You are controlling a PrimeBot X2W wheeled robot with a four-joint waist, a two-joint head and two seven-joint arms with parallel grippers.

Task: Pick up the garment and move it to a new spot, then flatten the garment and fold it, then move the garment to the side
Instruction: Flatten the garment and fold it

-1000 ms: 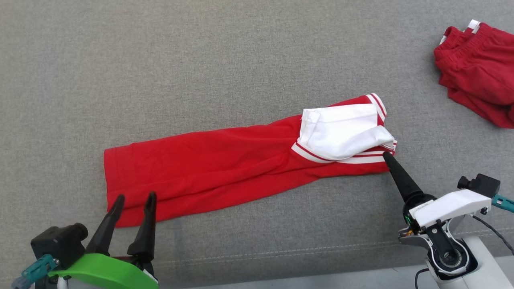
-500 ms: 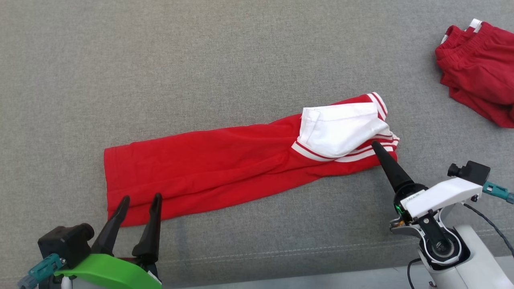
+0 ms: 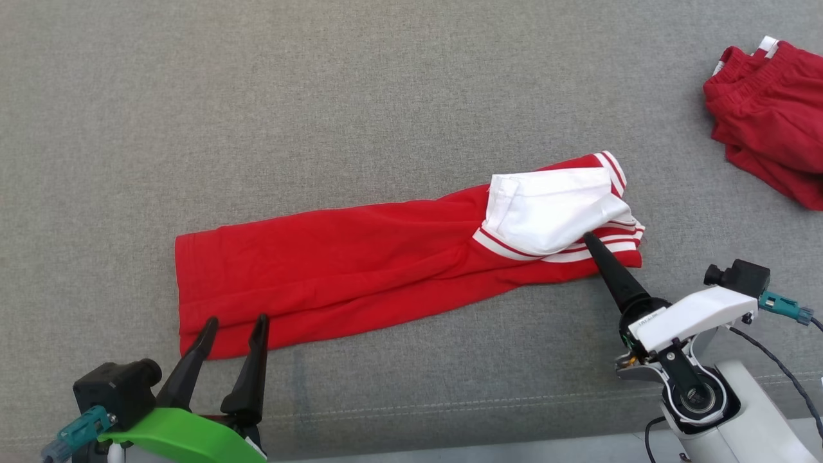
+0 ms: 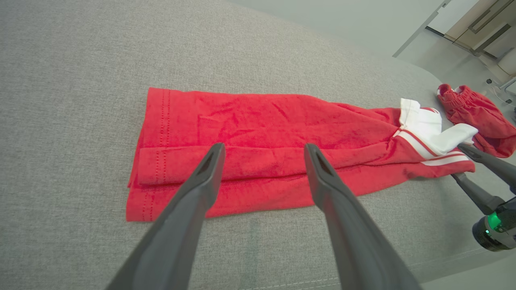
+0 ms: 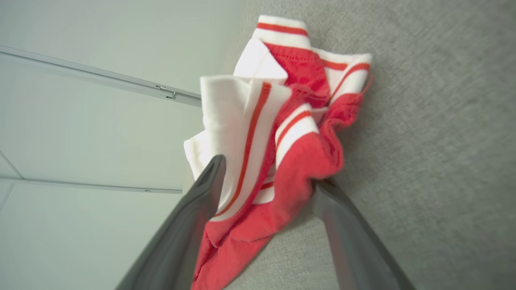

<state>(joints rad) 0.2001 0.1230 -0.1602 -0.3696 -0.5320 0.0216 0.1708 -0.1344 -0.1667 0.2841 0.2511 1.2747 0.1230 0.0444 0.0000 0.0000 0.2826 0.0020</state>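
Now edging right gripper (image 3: 591,244) toward 11 o'clock, straddling striped end of garment (image 3: 360,270), jaws spread; keeping left gripper (image 3: 237,318) released at hem, 7 o'clock; prepping fold grasp.

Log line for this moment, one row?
left tool: open, near hem | right tool: open, straddling striped end | garment: lying folded lengthwise

The second red garment (image 3: 771,109) runs off the head view's right edge, the folded garment (image 3: 360,270) covers its own lower layers, and on the right gripper (image 5: 268,173) one jaw's tip lies hidden under cloth that is blurred in the right wrist view, so contact there cannot be told.
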